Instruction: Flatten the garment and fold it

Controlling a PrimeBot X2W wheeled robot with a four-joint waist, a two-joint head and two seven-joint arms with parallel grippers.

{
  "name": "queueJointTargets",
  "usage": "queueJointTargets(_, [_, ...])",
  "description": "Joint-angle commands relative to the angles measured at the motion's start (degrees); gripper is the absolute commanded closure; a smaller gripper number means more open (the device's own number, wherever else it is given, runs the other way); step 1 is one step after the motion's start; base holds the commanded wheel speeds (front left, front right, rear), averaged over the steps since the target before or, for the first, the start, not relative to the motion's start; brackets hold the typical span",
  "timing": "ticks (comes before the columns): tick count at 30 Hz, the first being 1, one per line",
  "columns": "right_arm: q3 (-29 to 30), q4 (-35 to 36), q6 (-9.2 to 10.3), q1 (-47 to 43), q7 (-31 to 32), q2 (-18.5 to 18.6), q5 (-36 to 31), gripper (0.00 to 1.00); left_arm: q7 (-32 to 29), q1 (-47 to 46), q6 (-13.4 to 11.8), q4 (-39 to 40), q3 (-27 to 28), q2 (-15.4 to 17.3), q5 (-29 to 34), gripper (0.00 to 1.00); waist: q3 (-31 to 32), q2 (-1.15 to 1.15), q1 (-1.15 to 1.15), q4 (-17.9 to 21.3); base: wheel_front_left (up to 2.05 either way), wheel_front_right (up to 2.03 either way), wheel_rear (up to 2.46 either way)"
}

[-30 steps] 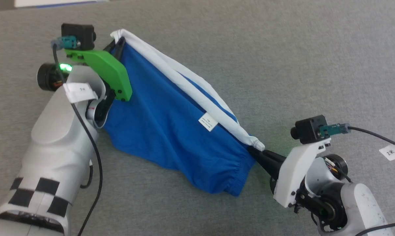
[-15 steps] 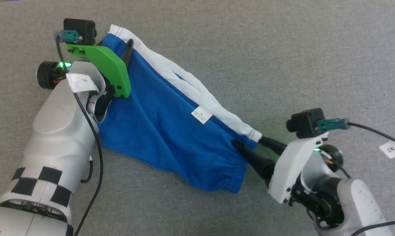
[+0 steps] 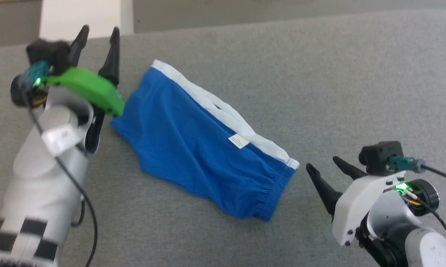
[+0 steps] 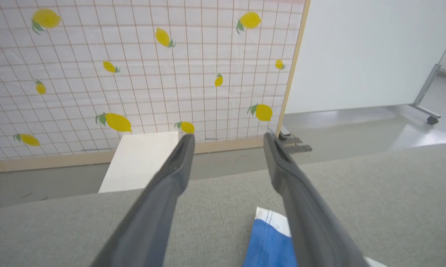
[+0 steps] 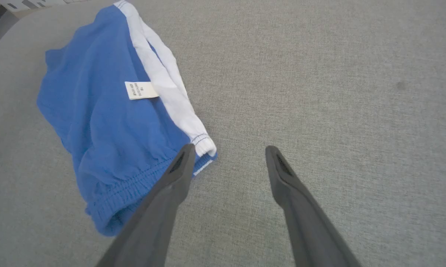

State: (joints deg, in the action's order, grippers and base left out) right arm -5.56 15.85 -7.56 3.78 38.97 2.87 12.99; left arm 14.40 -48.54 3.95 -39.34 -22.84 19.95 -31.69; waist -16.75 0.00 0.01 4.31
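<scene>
Spread across the middle of the grey surface [image 3: 338,74]: the garment [image 3: 186,148], running from 10 o'clock to 4 o'clock in the head view, lying loose with soft wrinkles, not yet folded. Edged along its 1 o'clock side by the white side stripe, with two layers of the stripe slightly parted near the middle. Marked by a small white label [image 3: 239,141] just under that stripe, toward the 4 o'clock end. Finished at 5 o'clock by a gathered waistband [image 3: 273,191]. Flanked at 10 o'clock by the left gripper [image 3: 100,28], jaws spread wide and holding nothing, fingers pointing to 12 o'clock past the cloth's upper corner. Flanked at 4 o'clock by the right gripper [image 3: 322,162], equally wide and empty, fingers aimed toward 10 o'clock, near the stripe's end but apart from it in the head view. Farther out, in the left wrist view: a lemon-printed grid panel [image 4: 134,74] at 11 o'clock, a plain white board [image 4: 356,55] at 2 o'clock, and a white box [image 4: 141,159] below the panel.
</scene>
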Motion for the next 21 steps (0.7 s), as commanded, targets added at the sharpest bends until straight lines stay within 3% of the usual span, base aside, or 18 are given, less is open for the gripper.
queueJointTargets(1, [-0.65, 1.36, 0.08, -1.06, 0.58, 0.01, -1.15, 0.00, 0.46, 3.62, -1.23, 3.07, 1.21, 1.13, 0.80, 0.00, 4.17, 0.00, -0.01, -2.43, 0.00, 0.00, 0.00])
queueJointTargets(8, [-5.26, 4.18, 0.08, -3.17, 4.25, 0.01, -3.56, 0.00, 0.58, 23.84, -7.49, 24.61, 10.64, 1.20, 3.35, 0.00, 6.25, 0.00, -0.01, -4.11, 0.00, 0.00, 0.00])
queueJointTargets(14, [-5.89, -2.99, 0.08, -1.26, 4.52, 0.01, -5.19, 0.00, 0.59, 35.29, -9.64, 33.16, 14.49, -0.48, 3.47, 0.00, 5.91, 0.00, -0.01, -5.24, 0.00, 0.00, 0.00])
queueJointTargets(21, [-3.93, -13.21, 0.08, 0.55, 3.20, 0.01, -5.83, 0.00, 0.59, 39.88, -10.01, 37.09, 15.29, -1.49, 3.60, 0.00, 4.91, 0.00, -0.01, -6.68, 0.00, 0.00, 0.00])
